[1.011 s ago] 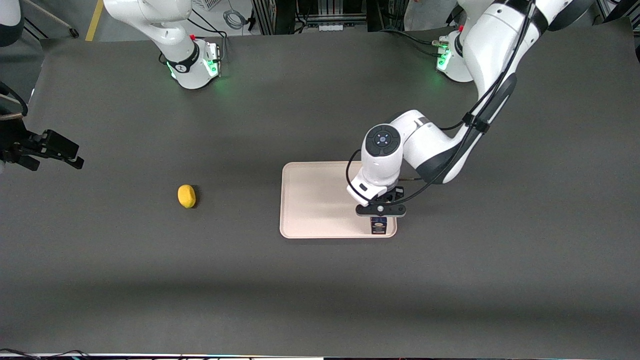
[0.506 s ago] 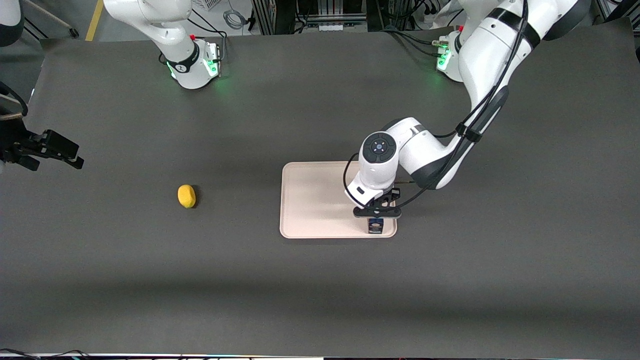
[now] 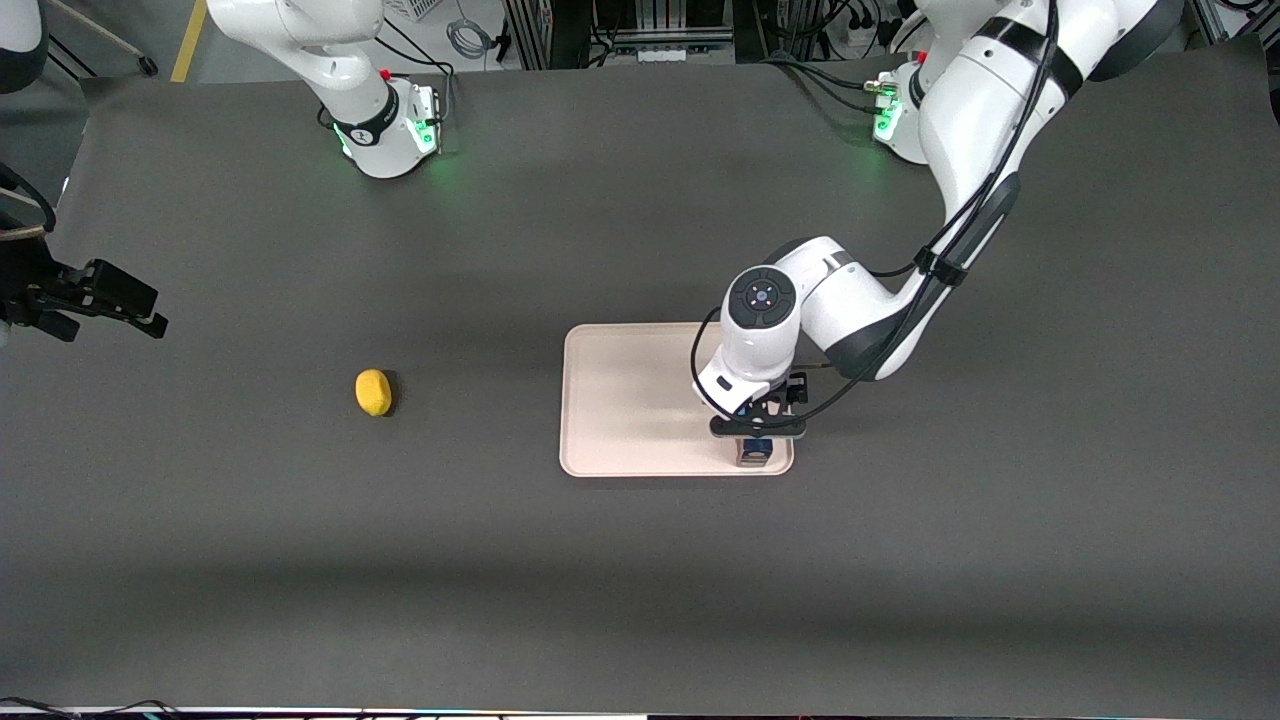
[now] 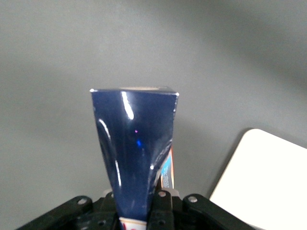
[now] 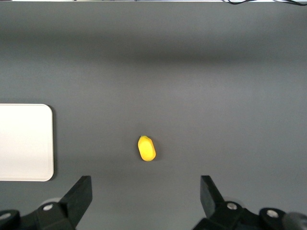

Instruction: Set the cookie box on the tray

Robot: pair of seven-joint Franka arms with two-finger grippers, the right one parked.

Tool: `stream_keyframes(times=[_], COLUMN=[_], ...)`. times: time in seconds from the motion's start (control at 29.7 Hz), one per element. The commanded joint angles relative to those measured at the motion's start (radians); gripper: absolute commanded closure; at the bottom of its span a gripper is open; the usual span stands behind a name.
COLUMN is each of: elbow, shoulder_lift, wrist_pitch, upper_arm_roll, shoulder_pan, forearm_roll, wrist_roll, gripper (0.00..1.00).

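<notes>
The dark blue cookie box (image 3: 757,452) lies on its side at the tray's corner nearest the front camera, toward the working arm's end. The pale pinkish-white tray (image 3: 630,400) lies flat on the dark table. My gripper (image 3: 757,432) is directly above the box and shut on it. In the left wrist view the box's narrow blue side (image 4: 134,153) rises between the fingers (image 4: 163,203), its carton wall dented inward, and a corner of the tray (image 4: 264,177) shows beside it.
A small yellow lemon-like lump (image 3: 373,391) lies on the table toward the parked arm's end, also in the right wrist view (image 5: 147,148). The tray's edge shows there too (image 5: 26,141). The working arm's wrist (image 3: 850,300) hangs over the tray's edge.
My gripper has lowered the box onto the tray's corner; less of the box shows below the gripper now. The wrist shifted slightly.
</notes>
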State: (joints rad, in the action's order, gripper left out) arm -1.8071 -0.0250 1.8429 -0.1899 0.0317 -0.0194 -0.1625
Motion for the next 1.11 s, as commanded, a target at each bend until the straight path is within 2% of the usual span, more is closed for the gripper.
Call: stream_keyframes(times=[0.0, 0.13, 0.74, 1.08], elbow=[-0.087, -0.097, -0.087, -0.089], shoulder_lift=[-0.095, -0.133, -0.125, -0.081], wrist_pitch=[0.012, -0.007, 0.013, 0.071], upper_arm_roll=[0.07, 0.121, 0.121, 0.127], shoulder_pan=[0.01, 0.011, 0.016, 0.011], forearm_roll=[0.015, 0.015, 0.025, 0.026], wrist_roll=[0.015, 0.076, 0.074, 0.083], gripper=[0.0, 0.0, 0.0, 0.0])
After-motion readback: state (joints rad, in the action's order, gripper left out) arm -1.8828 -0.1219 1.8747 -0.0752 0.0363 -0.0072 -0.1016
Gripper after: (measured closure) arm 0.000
